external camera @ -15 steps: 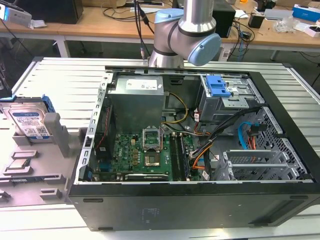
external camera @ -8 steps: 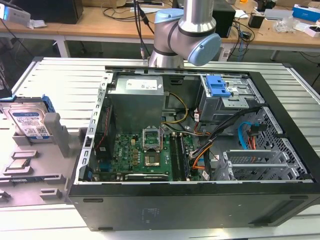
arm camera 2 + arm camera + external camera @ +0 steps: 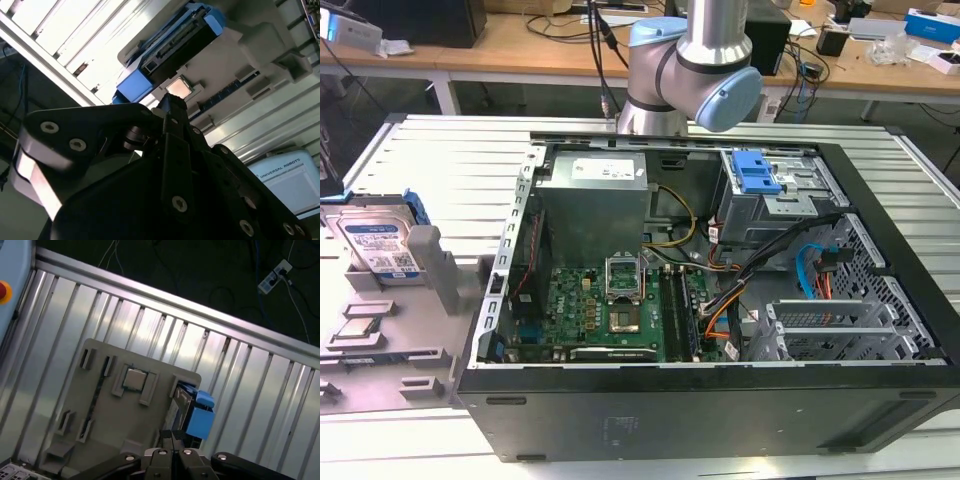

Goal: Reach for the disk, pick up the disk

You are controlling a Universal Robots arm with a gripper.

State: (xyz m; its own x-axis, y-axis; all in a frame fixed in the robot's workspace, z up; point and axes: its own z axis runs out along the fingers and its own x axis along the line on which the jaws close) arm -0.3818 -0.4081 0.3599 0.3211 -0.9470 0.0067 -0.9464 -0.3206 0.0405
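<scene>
The disk [image 3: 378,245] is a silver hard drive with a white-and-blue label and a blue side frame. It stands tilted in a slot of the grey holder tray [image 3: 420,350] at the exterior view's left. The first wrist view shows the disk [image 3: 200,417] [image 3: 170,47] edge-on, from well above. My gripper [image 3: 173,436] [image 3: 172,102] hangs over the tray, clear of the disk, with its black fingers shut together and nothing between them. A small square silver CPU chip [image 3: 134,379] lies in a tray pocket beside the disk.
An open computer case [image 3: 700,300] fills the middle of the ribbed metal table [image 3: 440,150]. Inside are a motherboard, cables and a blue bracket on a grey cage [image 3: 760,175]. The arm's base [image 3: 690,70] stands behind the case. A red button [image 3: 4,291] sits off the table's edge.
</scene>
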